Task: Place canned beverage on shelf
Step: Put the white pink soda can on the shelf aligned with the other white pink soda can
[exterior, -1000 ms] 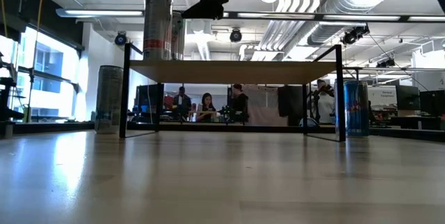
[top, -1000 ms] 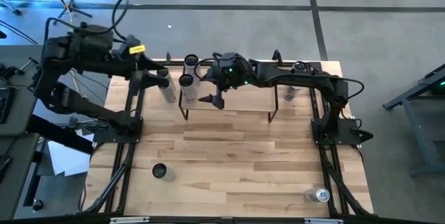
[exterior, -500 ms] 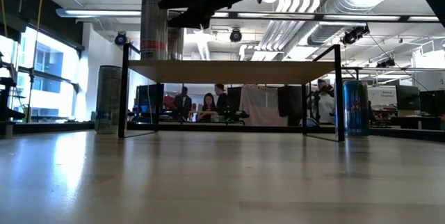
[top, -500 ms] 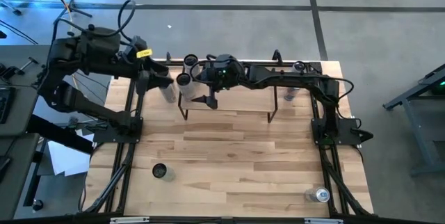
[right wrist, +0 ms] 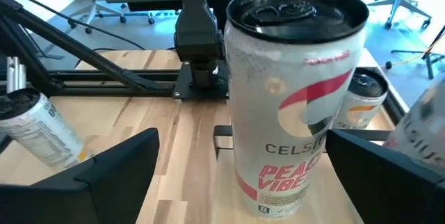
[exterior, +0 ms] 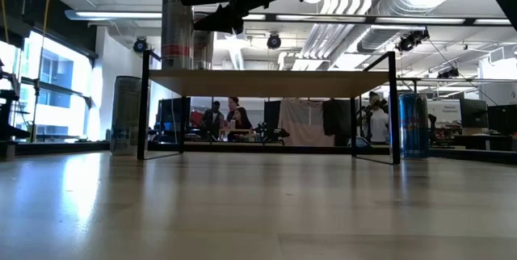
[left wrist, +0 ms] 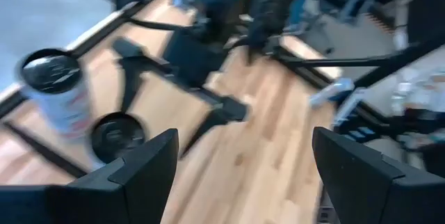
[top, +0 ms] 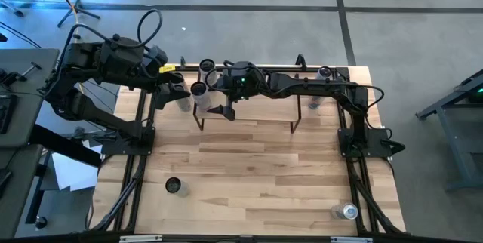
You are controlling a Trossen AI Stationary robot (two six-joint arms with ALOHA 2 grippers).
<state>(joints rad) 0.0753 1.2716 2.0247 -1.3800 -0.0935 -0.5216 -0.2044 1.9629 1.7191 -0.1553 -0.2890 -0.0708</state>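
Observation:
The shelf [top: 256, 106], a light wood top on thin black legs, stands at the table's far side. Two cans stand on its left end: a white Celsius can [right wrist: 295, 99], which also shows in the high view [top: 198, 90], and one behind it [top: 206, 66]. My right gripper [right wrist: 240, 140] is open above the shelf's left part [top: 220, 98]. Its fingers stand on either side of the Celsius can, apart from it. My left gripper [top: 179, 90] is open and empty just left of the shelf's left end; it also shows in the left wrist view [left wrist: 243, 140].
A can [exterior: 127, 115] stands on the table left of the shelf, by my left gripper. A blue can [exterior: 414, 124] stands at the shelf's right end. Loose cans stand near left [top: 173, 186] and near right [top: 347, 211]. Black rail frames run along both table sides.
My right gripper has gone toward the table's left edge along the shelf top, up to the cans on its left end, staying open. My left arm has reached toward the shelf's left end. The Celsius can has shifted a little left; the other cans have kept still.

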